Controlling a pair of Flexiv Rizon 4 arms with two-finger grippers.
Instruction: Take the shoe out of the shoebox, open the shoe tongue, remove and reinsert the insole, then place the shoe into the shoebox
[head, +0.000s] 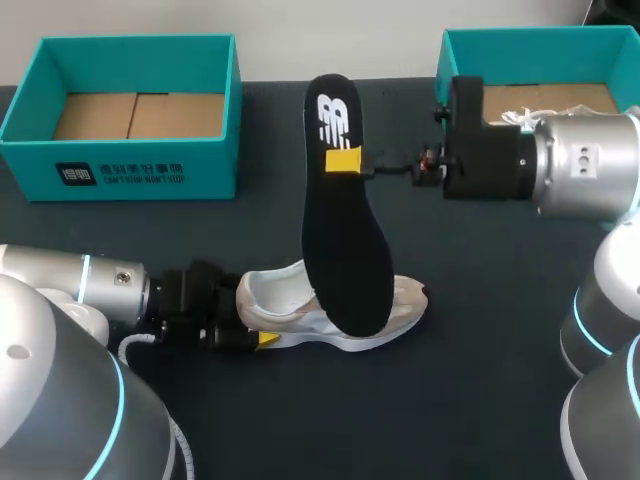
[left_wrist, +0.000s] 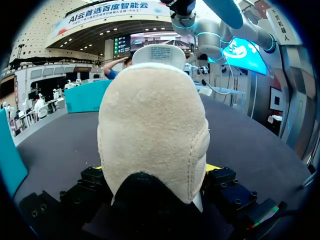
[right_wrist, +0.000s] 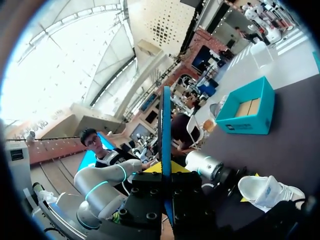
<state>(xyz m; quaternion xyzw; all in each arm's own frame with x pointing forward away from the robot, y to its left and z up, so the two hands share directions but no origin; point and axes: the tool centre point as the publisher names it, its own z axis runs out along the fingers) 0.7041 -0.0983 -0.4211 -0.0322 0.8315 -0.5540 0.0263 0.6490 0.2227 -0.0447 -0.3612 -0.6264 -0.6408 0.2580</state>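
Observation:
A white and beige shoe (head: 400, 305) lies on its sole on the dark table, toe to the right. My left gripper (head: 255, 315) has its widely spread fingers on both sides of the heel (left_wrist: 155, 125), which fills the left wrist view. The black insole (head: 345, 240) stands nearly upright above the shoe, with my right gripper (head: 345, 162) shut on its upper part. The right wrist view shows the insole (right_wrist: 165, 125) edge-on between the fingers of the right gripper (right_wrist: 165, 167). Its lower end overlaps the shoe; I cannot tell whether they touch.
An open teal shoebox (head: 130, 165) stands at the back left, also seen as the shoebox (right_wrist: 247, 112) beyond the shoe (right_wrist: 270, 192). A second teal box (head: 470, 45) sits at the back right, partly behind my right arm, with something white (head: 520, 118) in it.

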